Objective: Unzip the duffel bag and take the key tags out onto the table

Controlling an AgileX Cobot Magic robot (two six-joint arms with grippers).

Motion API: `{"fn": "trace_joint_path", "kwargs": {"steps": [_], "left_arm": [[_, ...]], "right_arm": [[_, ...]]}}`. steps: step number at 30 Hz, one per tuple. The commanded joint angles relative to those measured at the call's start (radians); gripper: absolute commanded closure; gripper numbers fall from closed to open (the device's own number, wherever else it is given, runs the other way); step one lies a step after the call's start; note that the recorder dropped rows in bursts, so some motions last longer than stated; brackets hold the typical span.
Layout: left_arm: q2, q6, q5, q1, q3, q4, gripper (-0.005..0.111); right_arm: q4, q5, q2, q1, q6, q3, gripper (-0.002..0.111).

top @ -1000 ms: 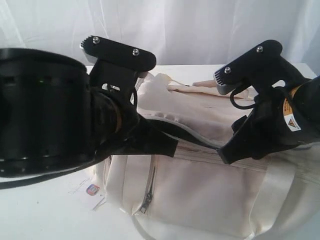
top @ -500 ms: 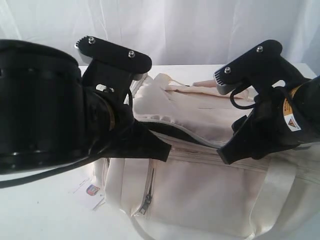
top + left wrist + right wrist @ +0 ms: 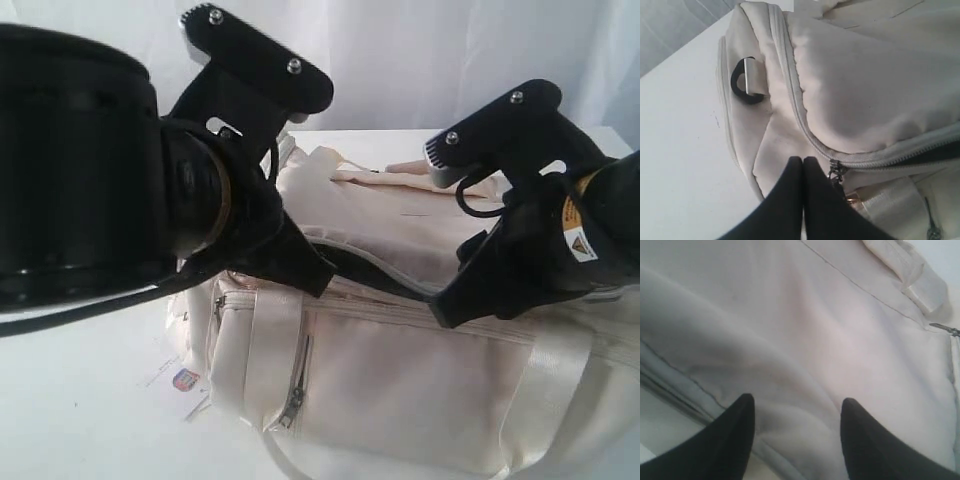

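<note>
- The large cream fabric duffel bag (image 3: 400, 390) sits lengthwise on the broad white flat tabletop (image 3: 70, 430), filling the middle and right of the exterior view. Its zipped side pocket faces the camera.
- The bag's top zip is parted for part of its length, showing a dark gap under a grey-edged flap. The small metal zip slider (image 3: 836, 172) sits at the end of that gap.
- The left gripper (image 3: 802, 161) has its black fingers pressed together tip to tip, with nothing visible between them. The tips are at the bag's end panel, just beside the slider.
- The bulky black left arm enters from the left of the exterior view and slopes down to the bag's upper left corner, with its wrist bracket tilted.
- The right gripper (image 3: 797, 407) has its fingers spread over the bag's cream top panel. Whether they touch the fabric cannot be told.
- The right arm slants down from the right edge toward the middle of the zip line.
- A dark D-ring (image 3: 745, 81) hangs on a short strap at the bag's end.
- A small white paper tag with a red-blue mark (image 3: 184, 383) lies on the tabletop just beside the bag's lower left corner.
- White draped cloth (image 3: 420, 50) closes off the background.
</note>
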Motion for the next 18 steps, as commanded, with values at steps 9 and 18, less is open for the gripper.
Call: {"fn": "trace_joint_path", "kwargs": {"steps": [9,18], "left_arm": [[-0.011,0.064,0.052,0.002,-0.006,-0.112,0.102],[0.019,0.064,0.041,0.002,-0.006,-0.166,0.043]], "right_arm": [[0.041,-0.050,-0.091,-0.003,-0.062,-0.006,0.059],[0.041,-0.047,-0.101,-0.003,-0.062,-0.006,0.059]]}}
